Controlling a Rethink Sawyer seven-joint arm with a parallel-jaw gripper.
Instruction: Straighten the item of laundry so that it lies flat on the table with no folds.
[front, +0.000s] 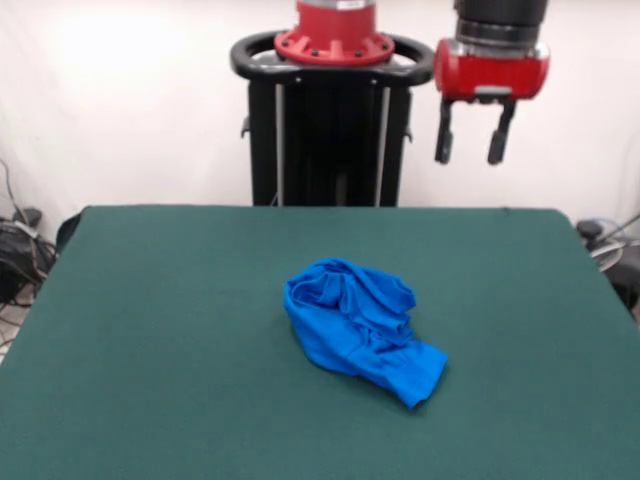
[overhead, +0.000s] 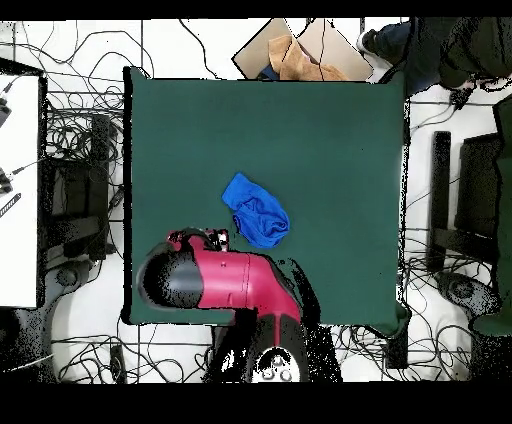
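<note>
The item of laundry (front: 360, 327) is a bright blue garment bunched into a crumpled heap near the middle of the dark green table (front: 150, 340); its print is hidden in the folds. The overhead view shows the item of laundry (overhead: 256, 211) as a small lump on the table (overhead: 320, 140). My gripper (front: 474, 155) hangs high above the table's far right part, well clear of the cloth, open with nothing between its black fingers. From above, the red arm (overhead: 215, 280) covers the gripper.
The black pedestal (front: 330, 130) stands behind the far edge. Cables and equipment (overhead: 70, 200) surround the table on the floor. A cardboard box (overhead: 295, 55) and a person's leg and shoe (overhead: 395, 42) are beyond one edge.
</note>
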